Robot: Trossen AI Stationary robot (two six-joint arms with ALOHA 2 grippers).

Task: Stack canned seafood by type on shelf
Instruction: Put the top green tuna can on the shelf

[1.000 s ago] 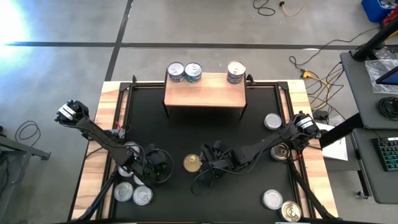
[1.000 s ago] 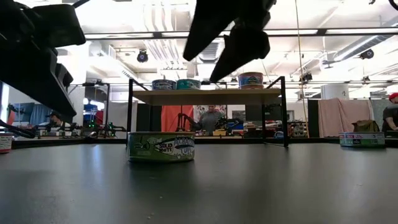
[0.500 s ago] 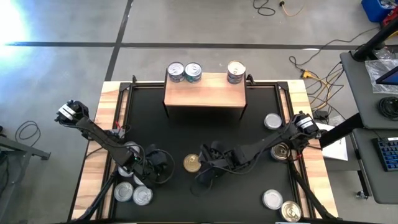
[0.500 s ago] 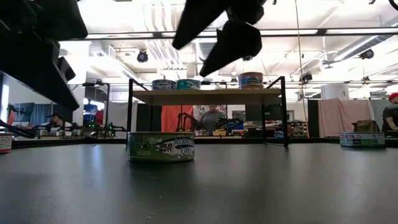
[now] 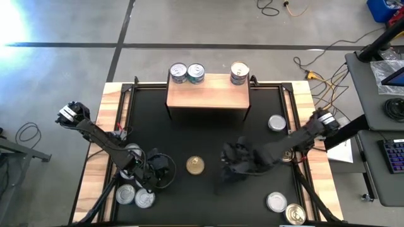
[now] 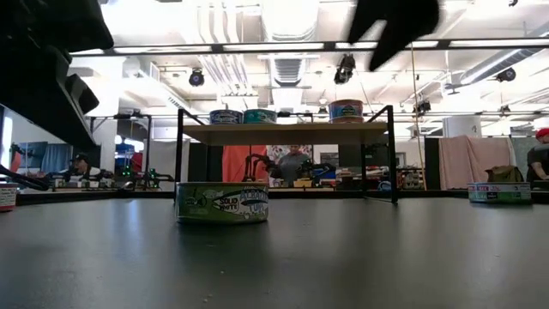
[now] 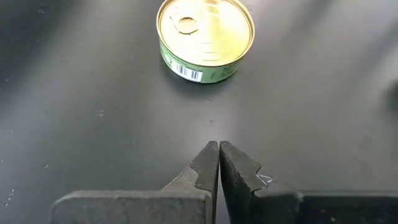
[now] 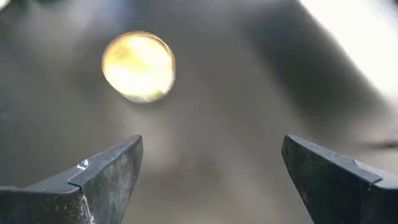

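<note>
A green-labelled tin of canned seafood with a gold top (image 5: pixel 195 165) (image 6: pixel 222 202) (image 7: pixel 205 37) stands on its base on the black mat, between my two grippers. My left gripper (image 5: pixel 163 176) (image 7: pixel 218 147) is shut and empty, just left of the tin. My right gripper (image 5: pixel 231 162) (image 8: pixel 211 155) is open and empty, raised above the mat to the tin's right; the tin (image 8: pixel 138 65) shows blurred ahead of it. The shelf (image 5: pixel 208 94) (image 6: pixel 283 131) at the far edge carries three tins (image 5: pixel 178 72) (image 5: pixel 196 73) (image 5: pixel 239 72) on its wood top.
About five tins (image 5: pixel 132 151) (image 5: pixel 125 194) (image 5: pixel 144 198) stand at the left and near left, around and under my left arm. More stand at the right (image 5: pixel 276 123) (image 5: pixel 285 154) and near right (image 5: pixel 276 202) (image 5: pixel 295 214). People and benches show beyond the table.
My right gripper has drawn away from the gold-topped tin, toward the table's right edge and upward, staying open. The tin has kept its place on the mat.
</note>
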